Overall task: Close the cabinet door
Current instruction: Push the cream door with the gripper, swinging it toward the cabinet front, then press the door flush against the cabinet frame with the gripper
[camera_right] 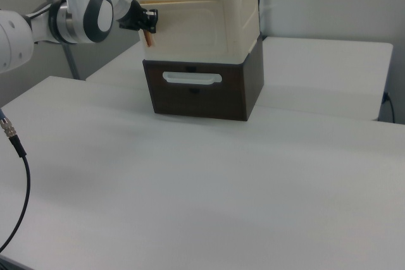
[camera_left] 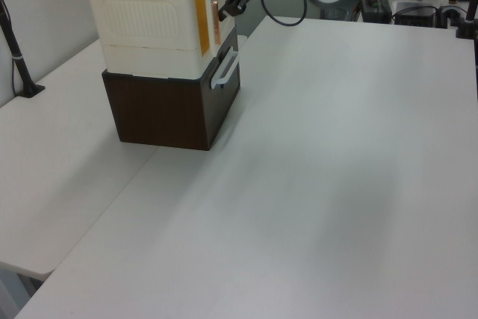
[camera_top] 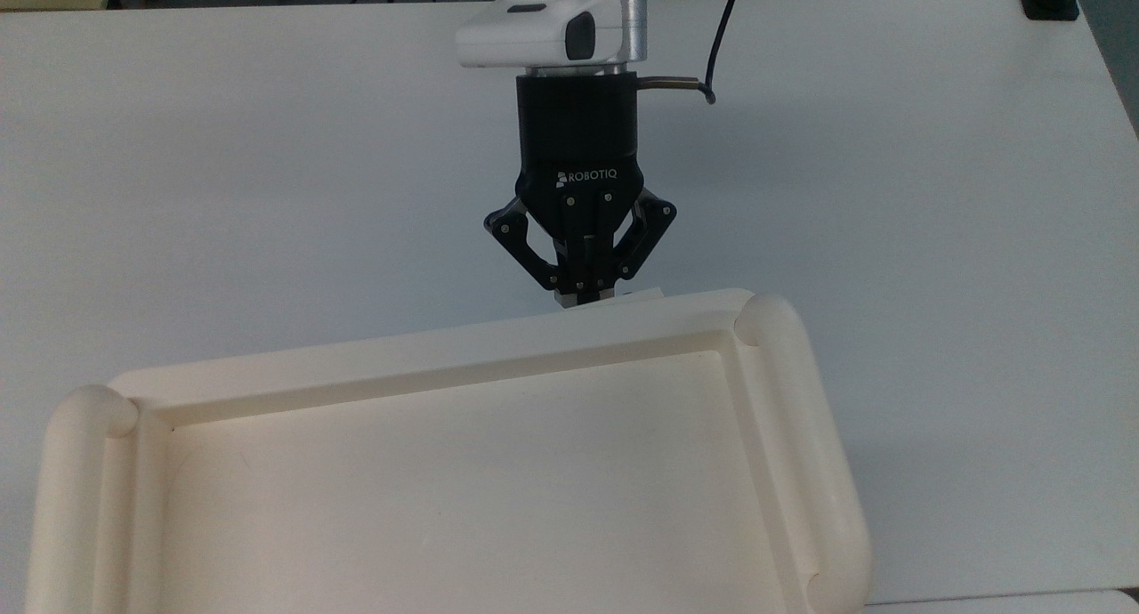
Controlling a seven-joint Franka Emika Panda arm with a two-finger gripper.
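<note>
The cabinet is a large cream box with a tray-like top, and it stands on a dark brown drawer unit. Its cabinet door lies almost flat against the front, a little ajar at the right view's left, where its tan edge shows. In the top view a thin sliver of the cabinet door pokes out past the rim. My gripper is shut with nothing between its fingers, and its tips press on the door's outer face near the free end. The gripper sits at the cabinet's front in the left view.
The drawer unit below has a white handle sticking out under the door. The white table spreads wide around the cabinet. A black clamp sits at the table's far corner, and a cable hangs at the right view's left.
</note>
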